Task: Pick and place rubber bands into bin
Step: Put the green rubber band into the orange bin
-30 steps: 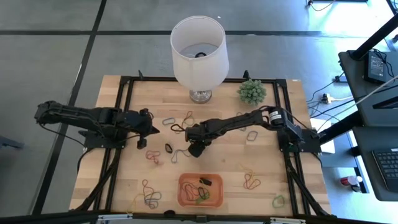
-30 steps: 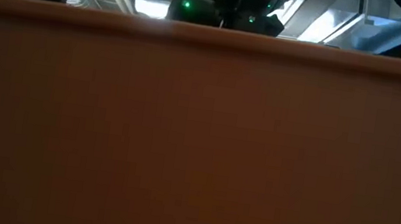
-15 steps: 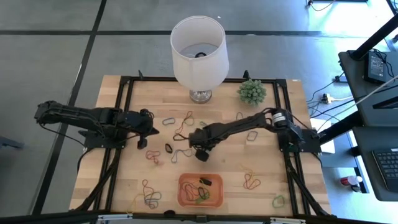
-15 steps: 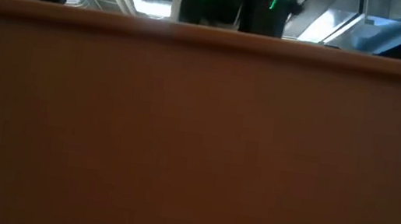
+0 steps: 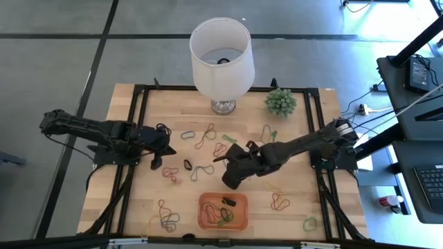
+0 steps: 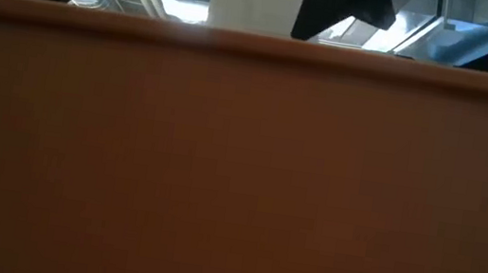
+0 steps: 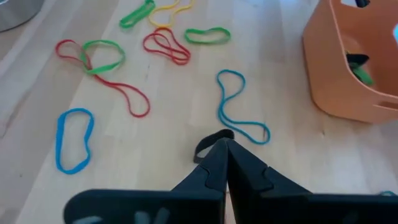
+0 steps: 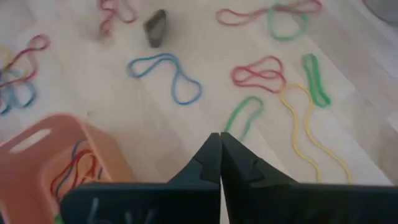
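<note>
Thin coloured elastic rubber bands (image 5: 201, 171) lie scattered on the wooden table (image 5: 297, 176), several in the orange plastic bin (image 5: 223, 211); right gripper (image 5: 230, 181), fingers together, seemingly empty, likely needs re-opening to pick.

Orange bin wall (image 6: 239, 174) filling view

Wooden desk (image 5: 173, 197), black frame round the edges. On it: white lamp (image 5: 221, 59) and small green plant (image 5: 280, 102) at the far side, orange bin (image 5: 223, 211) near the front edge (a few bands already inside), rubber bands (image 5: 204, 136) scattered loose across the wood.
</note>
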Tool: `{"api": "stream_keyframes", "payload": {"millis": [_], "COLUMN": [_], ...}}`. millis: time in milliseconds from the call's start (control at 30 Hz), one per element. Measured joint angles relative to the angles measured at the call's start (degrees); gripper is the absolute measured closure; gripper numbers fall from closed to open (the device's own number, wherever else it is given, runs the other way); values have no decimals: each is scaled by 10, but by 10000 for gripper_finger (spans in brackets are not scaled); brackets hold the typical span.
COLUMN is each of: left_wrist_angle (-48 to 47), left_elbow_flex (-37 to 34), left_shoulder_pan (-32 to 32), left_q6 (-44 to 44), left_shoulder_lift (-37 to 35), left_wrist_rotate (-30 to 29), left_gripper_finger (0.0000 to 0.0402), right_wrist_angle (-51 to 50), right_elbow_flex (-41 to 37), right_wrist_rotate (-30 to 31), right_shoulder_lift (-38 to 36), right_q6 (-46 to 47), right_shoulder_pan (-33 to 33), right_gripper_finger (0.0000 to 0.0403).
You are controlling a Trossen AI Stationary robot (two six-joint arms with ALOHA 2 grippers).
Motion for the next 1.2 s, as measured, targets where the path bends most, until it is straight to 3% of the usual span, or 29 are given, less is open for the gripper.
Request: {"api": "stream_keyframes", "payload": {"millis": [300, 600, 833, 1033, 1200], "left_wrist_angle": [1, 0, 0, 0, 0], "left_elbow_flex": [0, 0, 0, 0, 0], "left_shoulder_pan": [-27, -43, -45, -45, -45], "left_q6": [0, 0, 0, 0, 0], "left_shoulder_lift": [4, 4, 4, 4, 4], "left_wrist_rotate": [-1, -1, -1, -1, -11], "left_gripper_finger": [400, 400, 400, 400, 400], "right_wrist_angle": [6, 12, 19, 23, 33], "right_elbow_flex": [0, 1, 1, 4, 4], "right_wrist_rotate": [2, -2, -52, -110, -131], "right_shoulder_lift": [73, 138, 187, 218, 226], "right_q6": [67, 123, 125, 97, 79], "right_shoulder_pan": [-21, -72, -104, -128, -132], "right_gripper_finger": [392, 325, 283, 299, 351]}}
